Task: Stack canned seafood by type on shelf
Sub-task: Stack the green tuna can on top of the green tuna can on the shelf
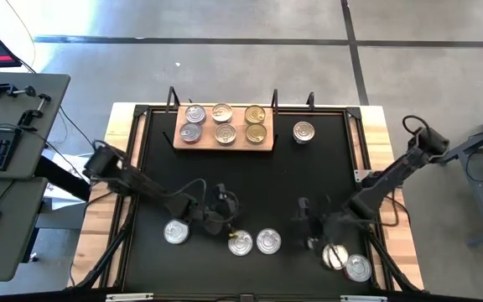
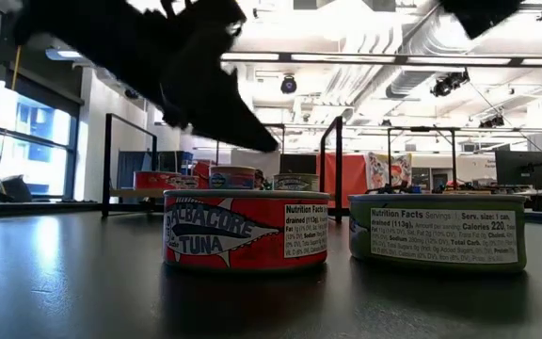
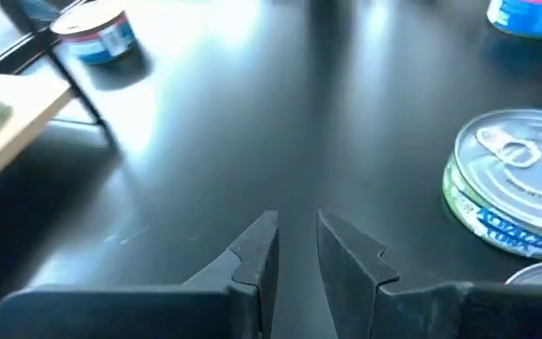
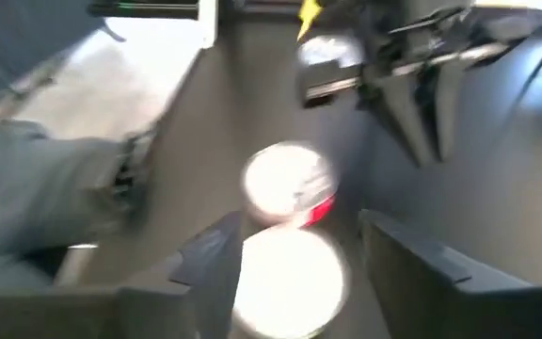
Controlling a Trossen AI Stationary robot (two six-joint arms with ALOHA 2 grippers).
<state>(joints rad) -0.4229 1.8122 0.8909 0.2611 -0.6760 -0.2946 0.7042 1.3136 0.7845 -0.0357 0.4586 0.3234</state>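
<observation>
High view: six tins grouped on the wooden shelf [image 1: 225, 126], silver beside gold; right gripper [image 1: 324, 245] low over a near-edge tin [image 1: 335, 256].
Low view: red tuna tin [image 2: 246, 229] waiting on the table.
Left wrist: left gripper [image 3: 296, 247] narrow, empty.
Right wrist: fingers straddling that tin, unclosed, presumably for lifting.

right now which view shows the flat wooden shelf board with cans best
The high view: the whole light-brown wooden shelf board shows, six cans on it. The low view gives only its edge; the left wrist view catches a corner; the right wrist view shows none.
</observation>
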